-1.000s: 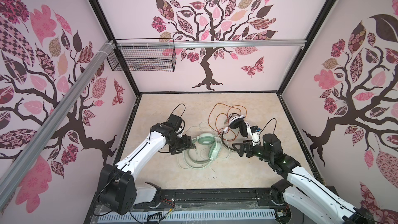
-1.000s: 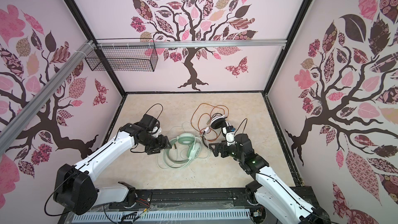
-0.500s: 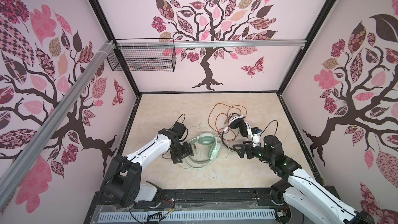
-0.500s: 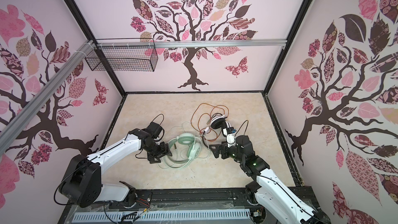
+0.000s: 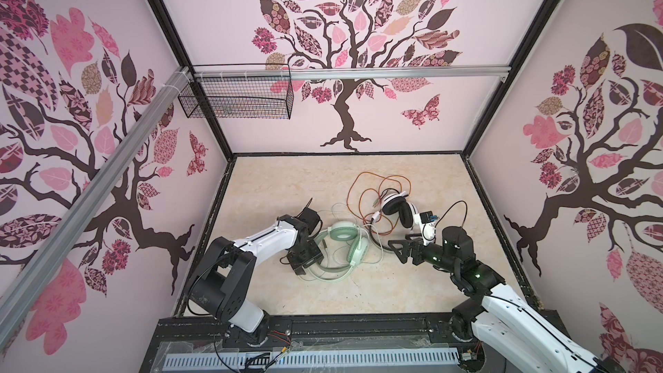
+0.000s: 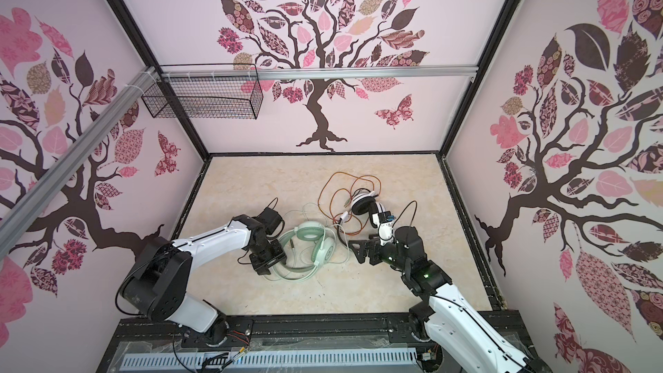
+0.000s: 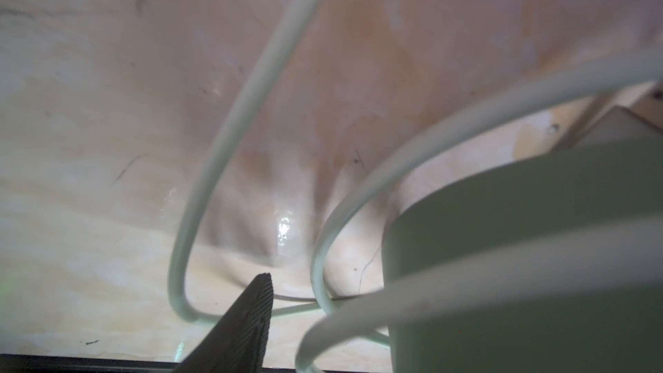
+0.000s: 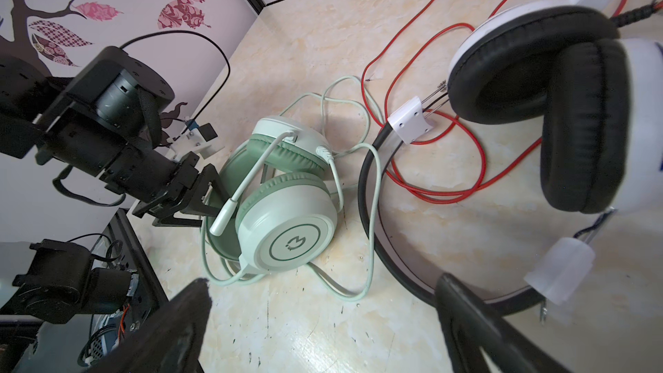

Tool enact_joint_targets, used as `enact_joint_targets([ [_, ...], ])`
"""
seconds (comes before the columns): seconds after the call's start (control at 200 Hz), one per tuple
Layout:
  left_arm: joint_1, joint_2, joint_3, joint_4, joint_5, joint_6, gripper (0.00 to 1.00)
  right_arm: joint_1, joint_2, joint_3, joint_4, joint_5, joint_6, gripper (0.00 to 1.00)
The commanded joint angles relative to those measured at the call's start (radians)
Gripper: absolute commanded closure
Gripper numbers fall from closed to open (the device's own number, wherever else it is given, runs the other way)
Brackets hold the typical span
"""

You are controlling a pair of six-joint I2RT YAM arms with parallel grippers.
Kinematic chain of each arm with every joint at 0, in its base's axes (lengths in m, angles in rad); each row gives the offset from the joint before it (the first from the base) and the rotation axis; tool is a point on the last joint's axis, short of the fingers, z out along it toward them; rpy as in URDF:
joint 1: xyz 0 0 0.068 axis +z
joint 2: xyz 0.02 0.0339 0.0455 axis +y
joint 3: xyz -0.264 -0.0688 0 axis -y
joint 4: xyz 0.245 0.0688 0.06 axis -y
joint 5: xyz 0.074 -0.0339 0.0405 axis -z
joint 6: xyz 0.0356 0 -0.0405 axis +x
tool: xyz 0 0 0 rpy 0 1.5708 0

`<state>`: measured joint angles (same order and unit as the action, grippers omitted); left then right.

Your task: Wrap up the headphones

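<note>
Smooth satin plastic is shown on the mint-green headphones, soft black leatherette on the ear cushions of the white headphones, a glossy marbled finish on the tabletop, and thin dark metal wire in the basket.

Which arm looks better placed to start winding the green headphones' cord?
Left, probably. The left gripper sits at the mint-green headphones and their pale cord; the right gripper hangs open beside them, nearer the white headphones.

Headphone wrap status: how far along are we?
Done: nothing; the pale cord and orange-red cord both lie in loose loops. In hand: the left hand is down at the mint-green headphones, by the band among the pale loops; a grip can't be confirmed. The right hand hovers open, empty, beside the white headphones. Left: wrapping both cords.
</note>
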<state>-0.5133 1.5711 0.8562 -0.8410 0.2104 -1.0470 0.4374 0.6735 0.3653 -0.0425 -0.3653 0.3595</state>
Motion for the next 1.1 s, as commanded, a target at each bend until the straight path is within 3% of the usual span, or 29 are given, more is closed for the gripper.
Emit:
enact_joint_targets([
  [0.0,-0.004,0.042,-0.027,0.048,-0.030,-0.028,0.45,0.006,-0.019,-0.006,0.011,-0.011,0.000,0.00],
  [0.335,-0.026,0.127,-0.031,0.102,-0.015,-0.016,0.61,0.005,-0.035,-0.010,0.017,-0.018,0.001,0.00],
  [0.52,-0.026,0.196,-0.019,0.088,0.007,0.062,0.79,0.006,-0.049,-0.012,0.017,-0.018,0.002,0.00],
  [0.66,-0.027,0.249,-0.001,0.082,0.017,0.095,0.82,0.006,-0.068,-0.014,0.017,-0.012,0.001,0.00],
  [0.795,-0.027,0.261,0.021,0.080,0.018,0.124,1.00,0.005,-0.076,-0.017,0.016,-0.003,-0.001,0.00],
  [1.095,-0.024,0.092,0.143,0.007,-0.061,0.256,1.00,0.005,-0.141,-0.012,-0.011,0.058,-0.008,0.00],
])
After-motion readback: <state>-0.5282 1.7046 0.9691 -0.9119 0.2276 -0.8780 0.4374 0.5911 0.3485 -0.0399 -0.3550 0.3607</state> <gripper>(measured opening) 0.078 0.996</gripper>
